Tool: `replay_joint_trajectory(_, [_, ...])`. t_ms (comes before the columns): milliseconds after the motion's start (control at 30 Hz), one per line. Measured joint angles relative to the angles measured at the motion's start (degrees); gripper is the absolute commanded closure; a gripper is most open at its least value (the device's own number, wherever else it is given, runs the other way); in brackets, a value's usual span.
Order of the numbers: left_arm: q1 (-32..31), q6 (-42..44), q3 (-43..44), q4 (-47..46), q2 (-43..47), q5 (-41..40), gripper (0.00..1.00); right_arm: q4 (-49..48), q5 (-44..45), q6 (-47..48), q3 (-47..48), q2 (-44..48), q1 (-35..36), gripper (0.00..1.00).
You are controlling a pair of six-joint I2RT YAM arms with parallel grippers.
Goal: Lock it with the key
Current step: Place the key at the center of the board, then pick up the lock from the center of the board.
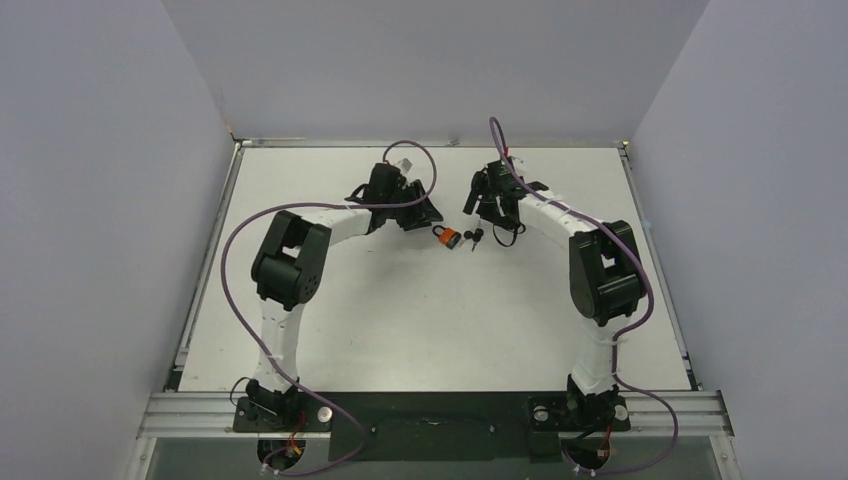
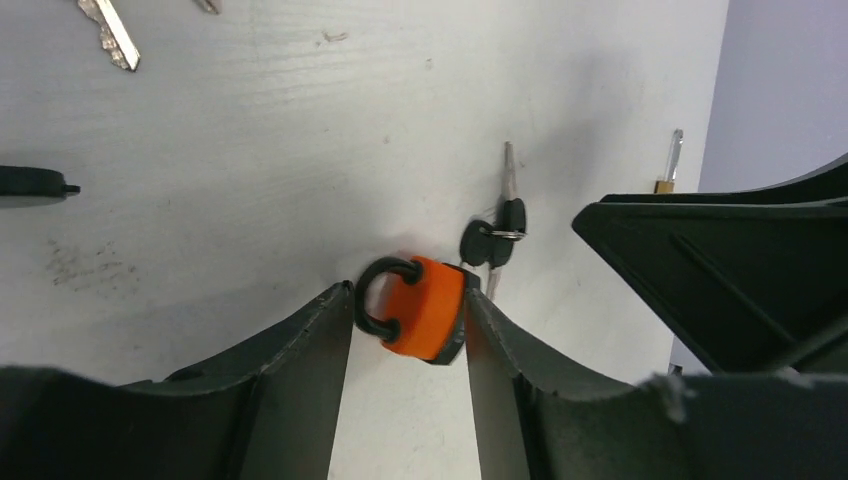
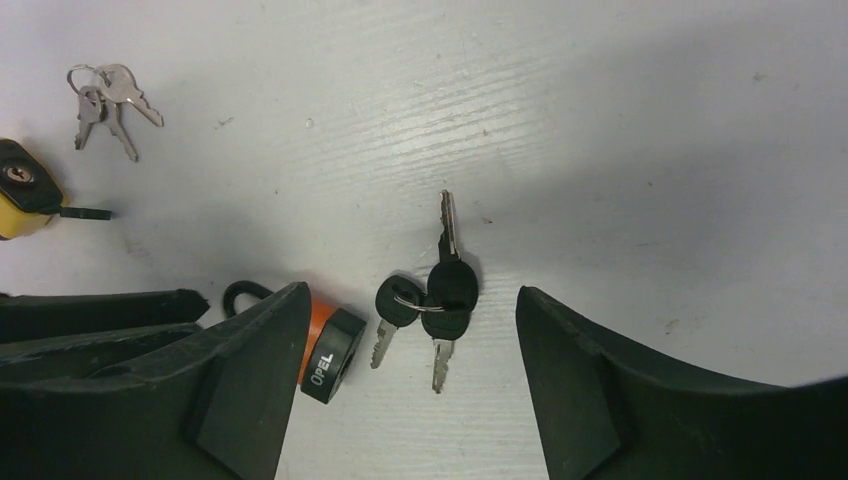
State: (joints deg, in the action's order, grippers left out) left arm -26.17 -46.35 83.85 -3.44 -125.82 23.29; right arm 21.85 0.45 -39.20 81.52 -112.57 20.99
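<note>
The white table (image 1: 420,320) carries everything, and the orange padlock (image 2: 430,310) lies flat on it towards its far half, between the two arms' tips. The left gripper (image 2: 408,296) hovers above and beside that padlock, its jaws drawn in to the lock's width: neither finger touches the black shackle or the black base, so it has no hold of the lock. The right gripper (image 3: 410,292) hangs just beside the padlock, spread wide and holding nothing, over the bunch of black-headed keys (image 3: 440,290) that lies flat just beyond the padlock's base. The padlock is probably dense, rigid and smooth-sided; held by shackle and base it could pivot, so flat faces would give a surer grip. The keys are likely light, thin and loosely ringed, so they will slide and fan out; the best hold is one black head, leaving the blade free. Crowding is the main obstacle, since the right gripper's near finger sits only a short way from the padlock and the left fingers. A yellow padlock (image 3: 20,190) and a ring of silver keys (image 3: 105,95) lie well apart from the orange one.
</note>
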Motion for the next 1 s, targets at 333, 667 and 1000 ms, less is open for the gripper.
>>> replay_joint_trajectory(333, [0.0, 6.1, 0.1, 7.5, 13.8, -6.3, 0.50, 2.4, 7.1, 0.2, -3.5, 11.6, 0.0, 0.26])
replay_joint_trajectory(667, [-1.0, 6.2, -7.8, 9.0, 29.1, -5.7, 0.44, 3.2, 16.4, -1.6, -15.2, 30.8, -1.7, 0.25])
replay_joint_trajectory(1000, [-8.2, 4.8, -15.0, 9.0, 35.5, -2.5, 0.42, 2.1, 23.0, -6.7, -31.6, 46.0, -9.3, 0.21])
